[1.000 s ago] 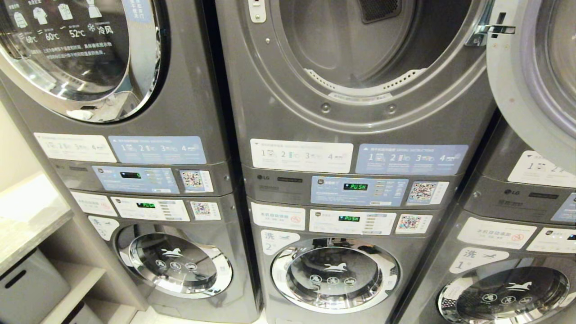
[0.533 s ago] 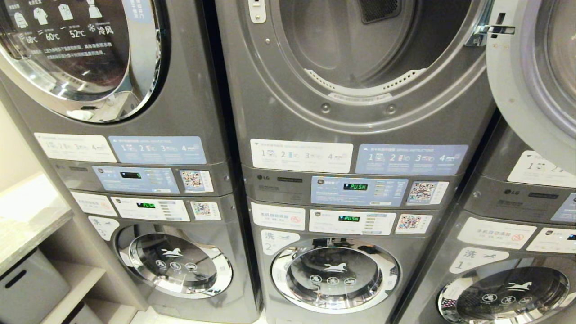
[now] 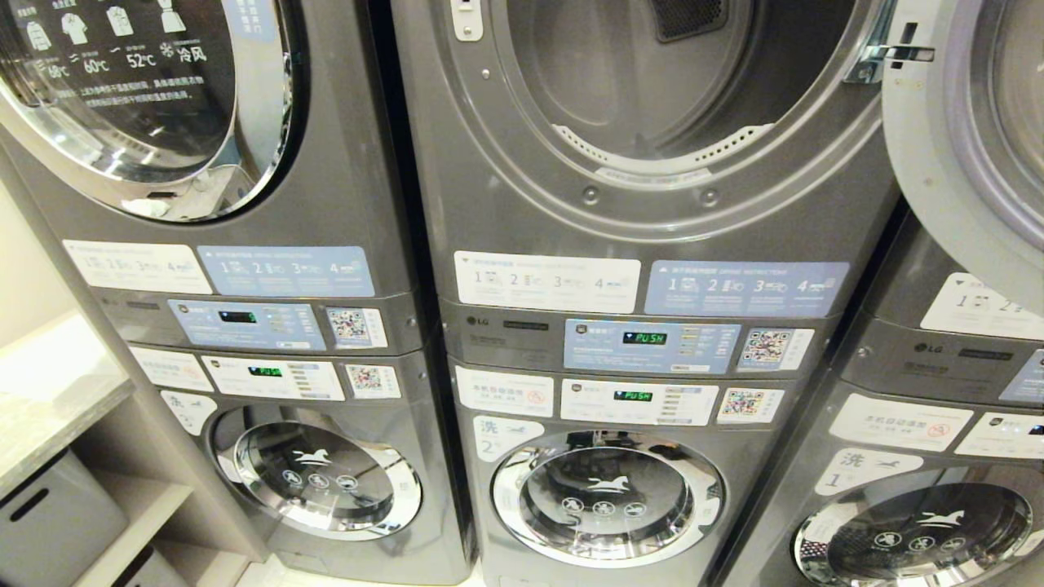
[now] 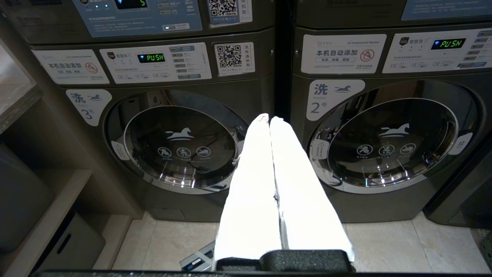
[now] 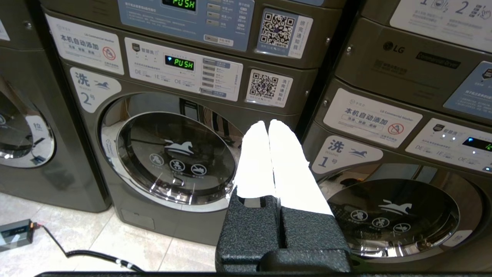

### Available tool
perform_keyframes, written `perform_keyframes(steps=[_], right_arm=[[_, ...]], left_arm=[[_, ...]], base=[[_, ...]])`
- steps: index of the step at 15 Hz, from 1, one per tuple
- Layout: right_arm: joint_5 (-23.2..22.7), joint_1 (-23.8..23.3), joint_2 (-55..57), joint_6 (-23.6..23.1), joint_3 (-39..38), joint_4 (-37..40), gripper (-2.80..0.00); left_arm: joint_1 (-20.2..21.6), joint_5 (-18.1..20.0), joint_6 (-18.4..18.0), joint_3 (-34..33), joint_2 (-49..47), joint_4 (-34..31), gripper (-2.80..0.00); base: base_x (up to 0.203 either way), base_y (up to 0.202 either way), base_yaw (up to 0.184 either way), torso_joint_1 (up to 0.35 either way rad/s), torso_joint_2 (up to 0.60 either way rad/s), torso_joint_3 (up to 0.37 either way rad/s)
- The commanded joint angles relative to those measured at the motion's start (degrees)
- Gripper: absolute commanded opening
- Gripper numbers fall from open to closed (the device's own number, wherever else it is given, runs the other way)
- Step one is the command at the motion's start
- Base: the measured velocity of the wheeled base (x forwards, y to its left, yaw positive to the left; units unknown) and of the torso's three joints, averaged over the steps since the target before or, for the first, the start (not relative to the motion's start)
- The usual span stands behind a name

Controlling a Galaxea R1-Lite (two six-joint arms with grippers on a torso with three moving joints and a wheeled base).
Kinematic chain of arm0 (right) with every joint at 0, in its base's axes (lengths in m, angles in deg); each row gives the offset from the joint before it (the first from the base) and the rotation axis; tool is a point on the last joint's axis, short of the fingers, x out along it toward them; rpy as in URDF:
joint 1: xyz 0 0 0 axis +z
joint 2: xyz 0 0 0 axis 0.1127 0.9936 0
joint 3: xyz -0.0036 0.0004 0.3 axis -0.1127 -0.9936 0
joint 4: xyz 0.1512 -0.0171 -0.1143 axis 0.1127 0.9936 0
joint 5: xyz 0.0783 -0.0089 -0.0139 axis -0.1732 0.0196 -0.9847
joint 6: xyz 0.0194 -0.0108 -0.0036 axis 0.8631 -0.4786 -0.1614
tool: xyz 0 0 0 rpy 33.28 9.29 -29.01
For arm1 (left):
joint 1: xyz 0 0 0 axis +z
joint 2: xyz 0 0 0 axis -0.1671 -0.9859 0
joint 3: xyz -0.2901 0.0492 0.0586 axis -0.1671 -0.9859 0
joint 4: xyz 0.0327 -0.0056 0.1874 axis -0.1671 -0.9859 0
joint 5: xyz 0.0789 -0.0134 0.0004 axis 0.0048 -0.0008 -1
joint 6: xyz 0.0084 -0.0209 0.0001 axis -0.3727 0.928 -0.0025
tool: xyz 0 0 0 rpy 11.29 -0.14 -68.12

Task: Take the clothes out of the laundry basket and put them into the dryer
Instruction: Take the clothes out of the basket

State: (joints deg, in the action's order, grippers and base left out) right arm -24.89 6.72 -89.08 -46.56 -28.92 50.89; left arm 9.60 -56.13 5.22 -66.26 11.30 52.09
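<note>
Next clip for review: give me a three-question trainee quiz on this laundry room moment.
1. True or false: the middle dryer door stands open.
2. What word glows on the green display under the open dryer drum?
3. Is the left gripper: A) shut and empty, B) gripping cloth, C) wide open?

Key: 1 true. 2 PUSH. 3 A; the right gripper matches it, both low before the washers, with no clothes or basket in hand.
</note>
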Motion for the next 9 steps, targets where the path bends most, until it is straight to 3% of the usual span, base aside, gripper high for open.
perform_keyframes(steps=[1,9], right_arm=[[0.0,0.0,-0.2,0.1,-0.1,-0.1,-2.80],[0.1,0.0,-0.2,1.2,-0.1,-0.1,-2.80]], left_arm=[[0.0,0.0,0.0,0.0,0.1,0.0,-2.80],[0.0,-0.1,0.0,0.0,0.1,0.1,-2.80]], base=[[0.000,0.000,0.000,0.000,0.00,0.000],[0.003,0.004,-0.080,0.001,0.00,0.000]])
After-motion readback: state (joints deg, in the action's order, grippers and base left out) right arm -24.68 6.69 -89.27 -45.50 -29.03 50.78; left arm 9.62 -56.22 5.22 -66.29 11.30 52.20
